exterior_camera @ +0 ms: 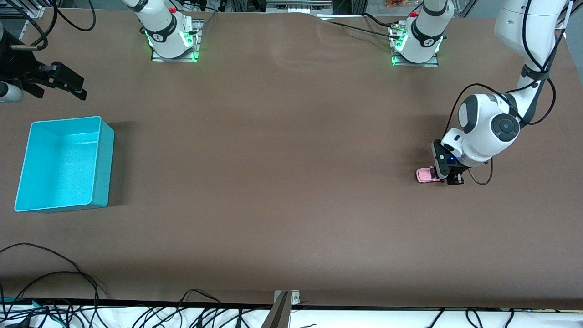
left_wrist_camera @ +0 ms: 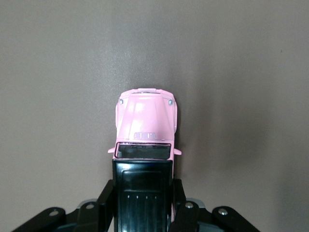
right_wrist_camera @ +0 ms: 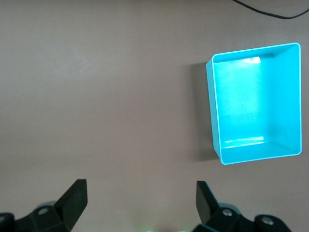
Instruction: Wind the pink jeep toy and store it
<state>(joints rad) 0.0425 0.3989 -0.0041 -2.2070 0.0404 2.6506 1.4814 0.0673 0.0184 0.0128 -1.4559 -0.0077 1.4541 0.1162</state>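
The pink jeep toy [exterior_camera: 427,175] stands on the brown table at the left arm's end; its pink hood [left_wrist_camera: 146,121] and black rear roof show in the left wrist view. My left gripper [exterior_camera: 451,176] is down at the table, shut on the jeep's black rear section, one finger [left_wrist_camera: 105,200] pressed against each side [left_wrist_camera: 143,203]. My right gripper [exterior_camera: 68,86] hangs open and empty [right_wrist_camera: 140,203] at the right arm's end, above bare table beside the bin, and that arm waits.
A teal bin [exterior_camera: 99,157] with nothing in it sits at the right arm's end of the table [right_wrist_camera: 212,116]. Cables lie along the table's edge nearest the front camera [exterior_camera: 68,282].
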